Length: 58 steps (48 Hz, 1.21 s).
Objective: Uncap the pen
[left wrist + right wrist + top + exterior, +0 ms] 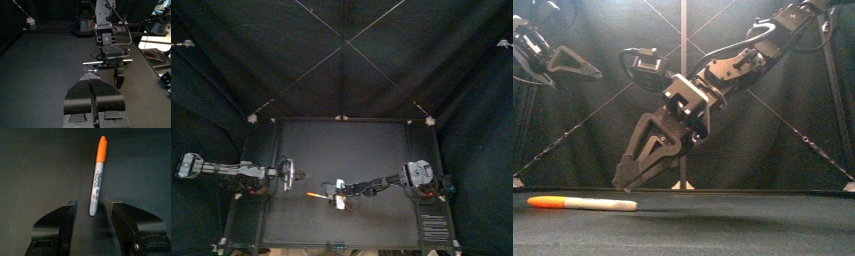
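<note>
Directly ahead of the right pincer (pixel 91 201) lies the marker pen (pixel 97 175), flat on the black table (pixel 740 225). Its white barrel runs straight away from the jaws, and its orange cap (pixel 101 148) is on the end farthest from them. The pincer's two jaws stand well open, one on each side of the barrel's near, uncapped end. In the right wrist view a dark gap shows between each jaw and the pen, so the pincer has hold of nothing. From the front, this pincer hangs tilted, tips down, just above the white end of the pen. The cap points off to the side of the left arm. Whether the tips touch the table I cannot tell.

The left pincer (pixel 92 79) hovers apart from the pen, on the cap's side of it. Its jaws are pressed together with only a thin seam between them and nothing held. The right arm's wrist and cross-plate are straight in front of it.
</note>
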Tool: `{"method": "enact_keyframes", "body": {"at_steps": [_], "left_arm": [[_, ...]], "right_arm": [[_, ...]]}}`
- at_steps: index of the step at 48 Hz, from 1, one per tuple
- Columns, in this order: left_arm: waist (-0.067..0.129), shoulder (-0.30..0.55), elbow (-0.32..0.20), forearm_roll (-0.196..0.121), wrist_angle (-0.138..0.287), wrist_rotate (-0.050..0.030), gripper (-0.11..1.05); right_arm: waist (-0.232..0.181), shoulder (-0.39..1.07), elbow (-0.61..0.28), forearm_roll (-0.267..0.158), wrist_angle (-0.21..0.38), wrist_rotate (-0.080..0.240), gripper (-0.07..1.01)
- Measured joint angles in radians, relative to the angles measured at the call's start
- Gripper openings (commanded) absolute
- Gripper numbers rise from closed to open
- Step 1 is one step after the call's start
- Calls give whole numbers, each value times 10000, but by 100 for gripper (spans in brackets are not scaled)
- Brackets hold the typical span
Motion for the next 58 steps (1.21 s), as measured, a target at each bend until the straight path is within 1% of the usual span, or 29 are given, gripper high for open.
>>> {"method": "enact_keyframes", "body": {"at_steps": [4, 9, 10, 12, 14, 20, 21, 25, 27, 29, 31, 33, 37, 39, 43, 44, 45, 46, 51, 53, 55, 56, 58], "left_arm": [[0, -15, 15, 0, 15, 0, 2], [0, -15, 15, 0, 15, 0, 2], [-15, -15, 15, 0, 15, 0, 2], [0, 0, 15, 0, 15, -15, 2], [0, -15, 15, 0, 15, 0, 2], [0, -15, 15, 0, 15, 0, 2], [0, -15, 15, 0, 15, 0, 3], [0, -15, 15, 0, 15, 0, 6], [0, -15, 15, 0, 0, -15, 9], [0, 0, 15, 0, -15, -31, 12], [0, 0, 0, 0, -31, -31, 16], [0, 0, -31, 0, -31, -31, 20], [0, 0, -153, 0, -92, -31, 29], [0, 31, -230, 0, -153, -31, 34], [0, 107, -337, 0, -322, -31, 45], [0, 138, -368, 0, -399, -15, 47], [0, 184, -399, 0, -460, -31, 49], [0, 215, -414, 0, -506, -31, 52], [0, 368, -537, 0, -752, -31, 63], [0, 445, -568, 0, -813, -46, 67], [0, 522, -583, 0, -859, -31, 71], [0, 583, -614, 0, -890, -46, 73], [0, 675, -644, 0, -920, -46, 77]], "right_arm": [[-15, 215, -199, 0, 169, 0, 81], [-31, 460, -414, -31, 383, -15, 75], [-31, 476, -460, -46, 414, -46, 74], [-31, 522, -537, -77, 460, 46, 71], [-46, 552, -583, -123, 522, -31, 67], [-61, 568, -675, -215, 767, 46, 53], [-61, 552, -675, -230, 813, -31, 52], [-61, 552, -675, -245, 951, 15, 46], [-61, 552, -660, -245, 1074, 15, 45], [-77, 522, -644, -276, 1227, 15, 44], [-77, 460, -598, -337, 1335, 61, 44], [-77, 337, -522, -430, 1457, 31, 44], [-107, -92, -230, -752, 1687, -15, 44], [-138, -368, -92, -936, 1703, 61, 44], [-245, -966, 184, -1227, 1703, -15, 44], [-291, -1135, 261, -1289, 1703, 0, 44], [-337, -1289, 322, -1350, 1718, 46, 44], [-383, -1457, 383, -1396, 1703, 77, 44], [-644, -2132, 721, -1565, 1718, 31, 44], [-736, -2347, 844, -1595, 1718, 46, 44], [-813, -2531, 951, -1641, 1718, 46, 44], [-844, -2623, 1012, -1672, 1703, 31, 44], [-905, -2792, 1104, -1718, 1718, 31, 44]]}}
